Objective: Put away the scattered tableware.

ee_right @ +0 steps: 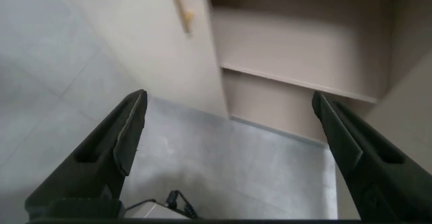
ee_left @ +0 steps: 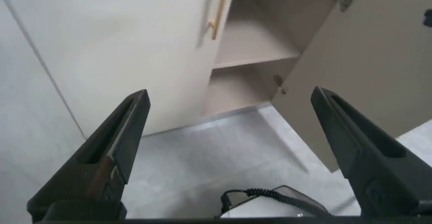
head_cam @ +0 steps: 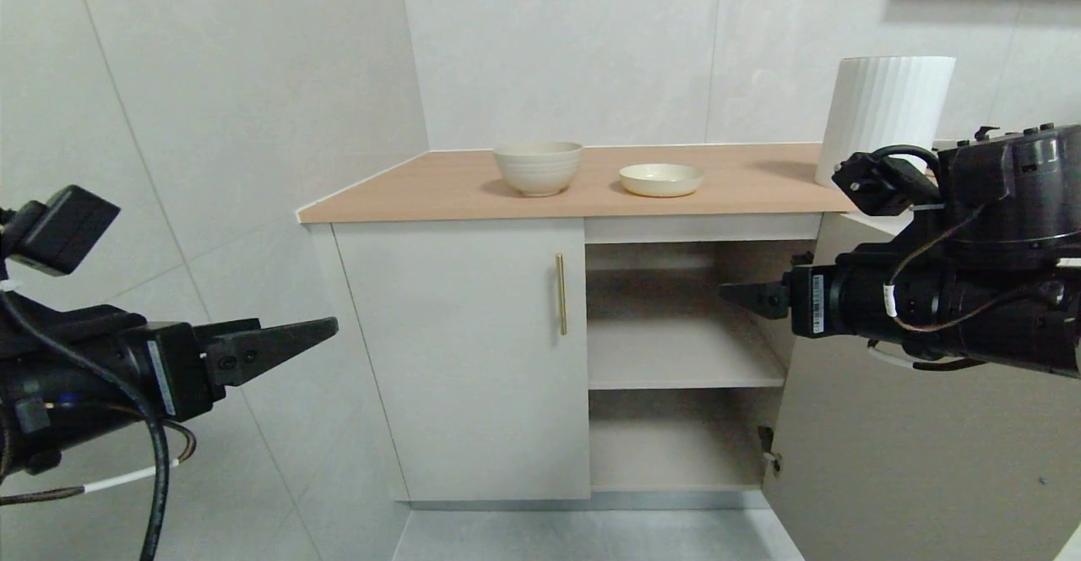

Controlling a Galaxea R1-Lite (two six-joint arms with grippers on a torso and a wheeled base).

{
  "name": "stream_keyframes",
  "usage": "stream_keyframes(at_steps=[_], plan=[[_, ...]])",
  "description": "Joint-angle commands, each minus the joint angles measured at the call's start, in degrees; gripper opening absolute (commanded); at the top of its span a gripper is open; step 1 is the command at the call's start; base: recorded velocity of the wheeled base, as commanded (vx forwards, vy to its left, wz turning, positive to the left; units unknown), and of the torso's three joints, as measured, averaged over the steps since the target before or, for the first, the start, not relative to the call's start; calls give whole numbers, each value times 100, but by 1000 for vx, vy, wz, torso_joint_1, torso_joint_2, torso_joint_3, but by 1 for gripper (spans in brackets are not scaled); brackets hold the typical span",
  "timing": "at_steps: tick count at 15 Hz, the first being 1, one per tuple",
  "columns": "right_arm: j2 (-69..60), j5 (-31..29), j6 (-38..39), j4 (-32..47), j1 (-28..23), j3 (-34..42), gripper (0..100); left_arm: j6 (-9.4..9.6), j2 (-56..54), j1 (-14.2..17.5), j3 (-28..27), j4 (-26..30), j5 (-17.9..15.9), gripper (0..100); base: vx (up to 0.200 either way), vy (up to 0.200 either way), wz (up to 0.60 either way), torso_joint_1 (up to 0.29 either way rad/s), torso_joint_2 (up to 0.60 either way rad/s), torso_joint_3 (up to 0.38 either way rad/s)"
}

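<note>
Both sets of jaws are spread wide and hold nothing. The left jaws hang low at 9 o'clock of the head view, out in front of the tiled wall. The right jaws sit at 3 o'clock, level with the open cabinet compartment and just inside the swung-out door [head_cam: 887, 460].

The tableware is well apart from both. A bowl [head_cam: 538, 167] stands on the desk [head_cam: 405, 193] at 12 o'clock. A shallow dish [head_cam: 661, 179] sits near it at 1 o'clock, not touching it.

Nothing looks put away yet, so I judge the first pick is the step in hand. Raise an arm above the desk edge before you go forward. Take the bowl by its rim, one jaw inside and one outside, and close gently.

The bowl is cream, looks like glazed ceramic, and has faint horizontal ribs, so expect it to be slick and heavy. The dish is paler, smooth and low-walled, leaving you little lip to pinch. Come at it flat and low.

The middle shelf [head_cam: 676, 358] is a flat matte board with room for both pieces. Keep clear of the closed door's brass handle [head_cam: 561, 294] and the tall white fluted container [head_cam: 887, 113] at 2 o'clock.
</note>
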Motion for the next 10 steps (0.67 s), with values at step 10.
stream_keyframes(at_steps=[10], plan=[[-318,55,335,71,71,-1,100,-22,20,-3,-18,9,3,100,120,0,0,2,0,0]])
